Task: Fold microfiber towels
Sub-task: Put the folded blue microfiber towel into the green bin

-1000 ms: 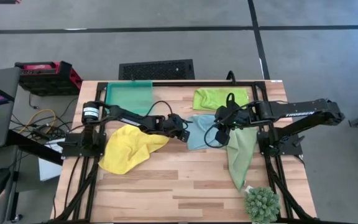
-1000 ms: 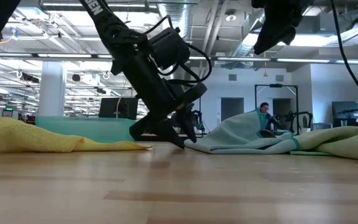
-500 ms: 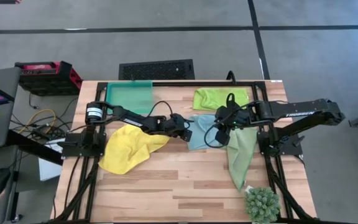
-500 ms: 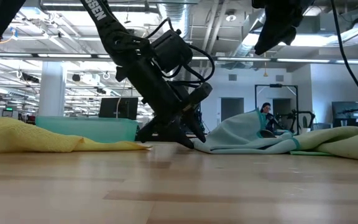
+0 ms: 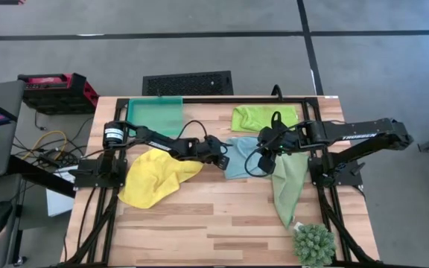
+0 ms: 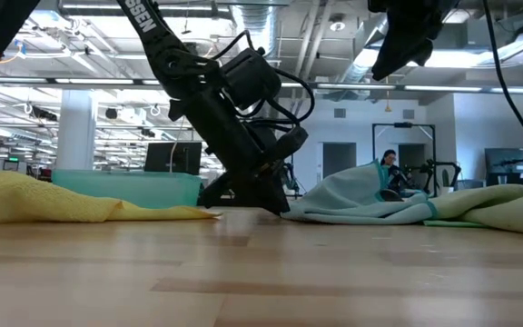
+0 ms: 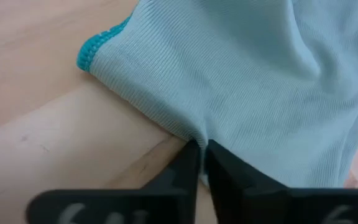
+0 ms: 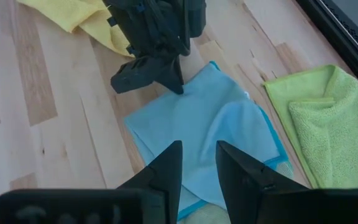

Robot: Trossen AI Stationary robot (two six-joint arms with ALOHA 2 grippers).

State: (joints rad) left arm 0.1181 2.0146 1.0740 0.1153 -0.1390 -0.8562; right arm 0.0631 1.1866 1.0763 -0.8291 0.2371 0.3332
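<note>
Light blue microfiber towel (image 5: 238, 157) lies rumpled at the middle of the wooden desk (image 5: 199, 216) and serves as the landmark for all positions below.

Left tool (image 5: 223, 159) is down at the desk surface on the edge of the light blue towel that faces the yellow towel. In the left wrist view its two dark fingers (image 7: 188, 168) are clenched together on the towel edge, with a fold of the blue fabric pinched between the tips. The teal stitched corner of the towel lies flat on the wood just beside the pinch point.

Right tool (image 5: 266, 154) hangs above the opposite side of the light blue towel, clear of the fabric. In the right wrist view its fingers (image 8: 166, 171) stand apart with nothing between them.

Yellow towel (image 5: 155, 176) lies bunched on the left arm's side of the light blue towel, near it but not touching. Sage green towel (image 5: 288, 186) lies on the right arm's side, its edge meeting the light blue towel. Lime green towel (image 5: 263, 117) lies folded beyond the light blue towel, toward the desk's far edge. Teal-green tray (image 5: 155, 116) sits at the far edge as well, beyond the yellow towel.
</note>
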